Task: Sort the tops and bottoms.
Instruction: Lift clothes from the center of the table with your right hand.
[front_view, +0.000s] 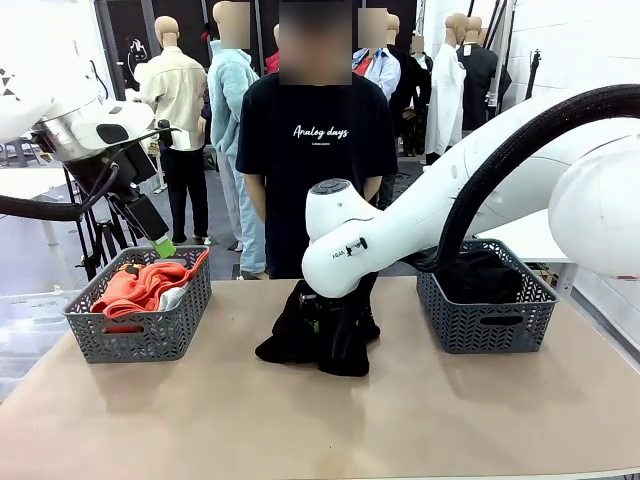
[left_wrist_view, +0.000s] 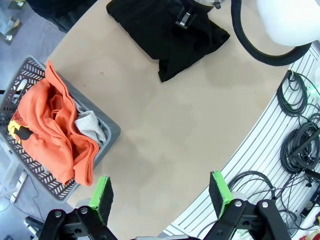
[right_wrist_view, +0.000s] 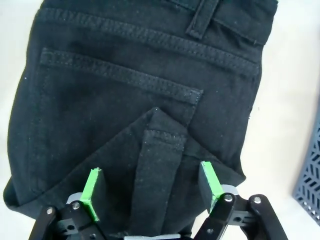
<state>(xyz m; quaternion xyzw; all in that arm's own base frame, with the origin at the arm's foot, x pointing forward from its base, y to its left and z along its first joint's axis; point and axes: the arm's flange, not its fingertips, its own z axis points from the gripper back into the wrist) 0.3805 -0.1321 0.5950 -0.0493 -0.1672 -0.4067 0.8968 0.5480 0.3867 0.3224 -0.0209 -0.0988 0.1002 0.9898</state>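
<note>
Two grey baskets sit on the table (front_view: 500, 420). The left basket (front_view: 140, 335) holds an orange-red top (front_view: 140, 285) and a light grey top (left_wrist_view: 91, 126); the right basket (front_view: 487, 318) holds black cloth (front_view: 480, 275). At frame centre, folded black jeans (front_view: 320, 335) show stitched pockets; the right gripper (right_wrist_view: 152, 197) straddles them, jaws spread. At upper left, the left gripper (left_wrist_view: 162, 195) hangs released.

Even, bright indoor light is falling from above, and shadows on the table (front_view: 300, 420) are staying soft and short. The front view is looking sharp. Both wrist views are bending at the edges. The black garment (right_wrist_view: 135, 100) is showing clear stitching, without glare.
</note>
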